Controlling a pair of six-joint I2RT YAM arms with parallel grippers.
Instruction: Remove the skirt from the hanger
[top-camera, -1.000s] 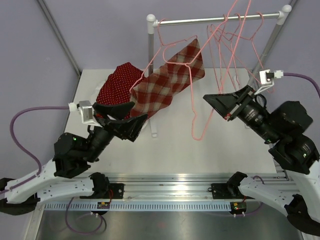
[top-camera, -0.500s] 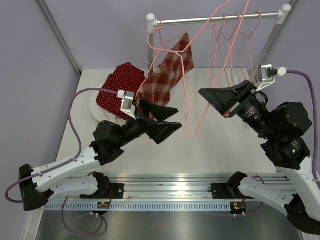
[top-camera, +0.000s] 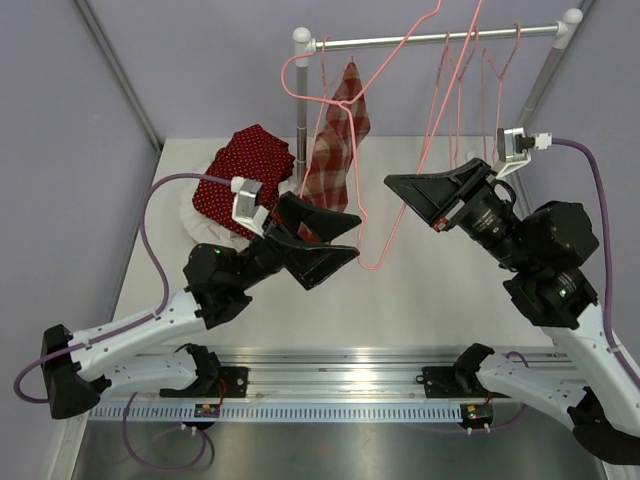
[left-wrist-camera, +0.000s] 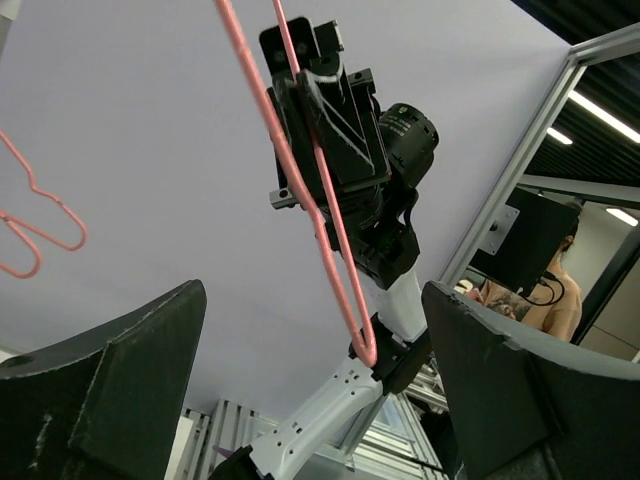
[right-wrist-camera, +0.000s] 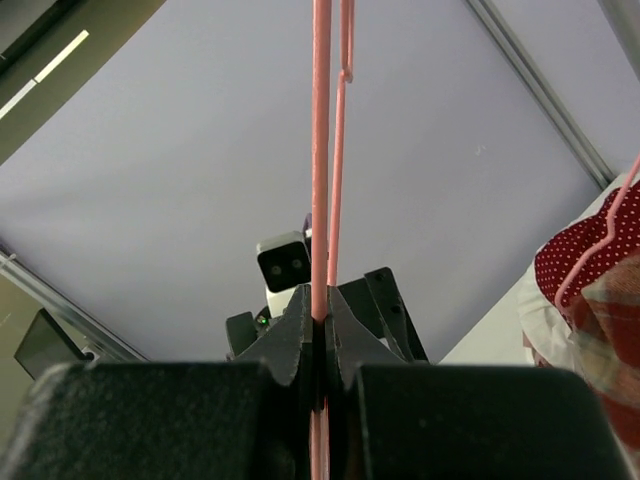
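The rail (top-camera: 440, 38) bore several pink hangers (top-camera: 470, 80). The skirt (top-camera: 335, 140) hung under the rail's left end, draped on a hanger (top-camera: 360, 200) and not yet off it. Below the rail's middle, the right gripper (top-camera: 392, 184) was clenched on a hanger wire (right-wrist-camera: 321, 150) that ran between its closed fingers; whether this was the skirt's hanger I could not tell. The left gripper (top-camera: 355, 237), below the skirt, gaped wide and held nothing. A red cloth (top-camera: 245, 165) lay on the table (top-camera: 430, 290), left of the rail.

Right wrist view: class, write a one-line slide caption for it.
Right gripper shut on a pink hanger, with the plaid skirt at the frame's right edge.
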